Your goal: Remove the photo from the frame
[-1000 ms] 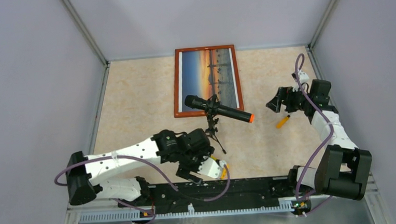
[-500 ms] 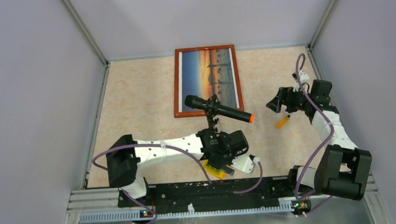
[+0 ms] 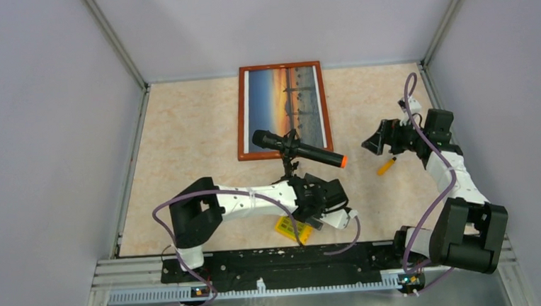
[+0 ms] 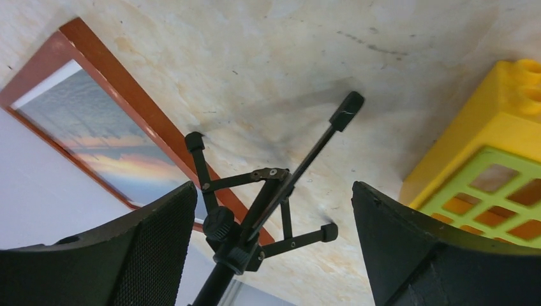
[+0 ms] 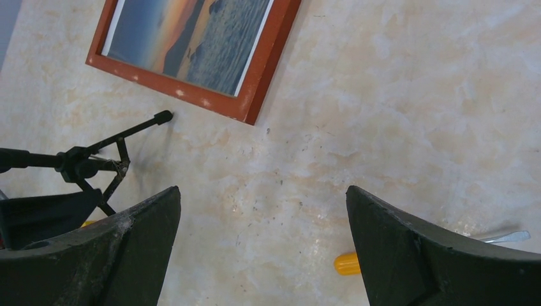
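Note:
The frame (image 3: 279,66), with a narrow reddish-brown border, lies flat at the back middle of the table. The sunset photo (image 3: 283,108) sits inside it, face up. My left gripper (image 3: 311,192) hovers low at the front centre, short of the frame's near edge. It is open (image 4: 273,186), with only a tripod's legs showing between its fingers. The frame's corner (image 4: 127,108) and the photo (image 4: 96,134) lie beyond. My right gripper (image 3: 373,144) is open (image 5: 262,190) over bare table, right of the frame's near corner (image 5: 261,57) and the photo (image 5: 191,38).
A black torch with an orange tip (image 3: 299,148) stands on a small tripod (image 4: 255,191) just in front of the frame. A yellow block (image 3: 288,228) lies beside my left gripper (image 4: 485,127). An orange-handled tool (image 3: 386,166) lies under my right gripper. Grey walls enclose the table.
My left arm has swung from the front left to the front centre, ending close in front of the tripod. My right arm and the frame have stayed put.

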`<state>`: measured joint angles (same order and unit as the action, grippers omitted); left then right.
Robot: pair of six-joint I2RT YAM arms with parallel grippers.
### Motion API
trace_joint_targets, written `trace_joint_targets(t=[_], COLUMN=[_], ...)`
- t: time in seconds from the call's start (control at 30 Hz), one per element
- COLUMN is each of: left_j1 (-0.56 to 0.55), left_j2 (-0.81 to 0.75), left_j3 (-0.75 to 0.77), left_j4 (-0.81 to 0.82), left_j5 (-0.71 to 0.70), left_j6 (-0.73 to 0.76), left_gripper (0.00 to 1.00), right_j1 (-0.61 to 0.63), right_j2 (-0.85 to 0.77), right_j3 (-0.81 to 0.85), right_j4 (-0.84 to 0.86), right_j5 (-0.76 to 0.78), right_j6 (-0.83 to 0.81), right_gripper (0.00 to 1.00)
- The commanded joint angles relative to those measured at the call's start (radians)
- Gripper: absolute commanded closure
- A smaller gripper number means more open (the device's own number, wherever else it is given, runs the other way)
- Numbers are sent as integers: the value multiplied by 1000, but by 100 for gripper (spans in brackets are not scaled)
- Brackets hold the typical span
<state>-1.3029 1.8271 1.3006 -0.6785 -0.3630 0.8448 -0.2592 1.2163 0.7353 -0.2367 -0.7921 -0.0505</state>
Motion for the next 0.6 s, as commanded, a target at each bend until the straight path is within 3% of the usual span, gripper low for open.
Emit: trace_joint_targets(t=[0.0,0.57], left_j1=[61,148], left_j2=[29,121], left_j3=[88,64], left_j4=[-43,-81], left_j5=[15,-39], left_j6=[0,35], left_gripper=[6,6], right_j1=[-17,-19], right_j2=[-26,-25], right_j3=[20,15], right_j4=[4,0], right_j5=[-42,-60], right_j6=[-14,-17], right_gripper=[1,1])
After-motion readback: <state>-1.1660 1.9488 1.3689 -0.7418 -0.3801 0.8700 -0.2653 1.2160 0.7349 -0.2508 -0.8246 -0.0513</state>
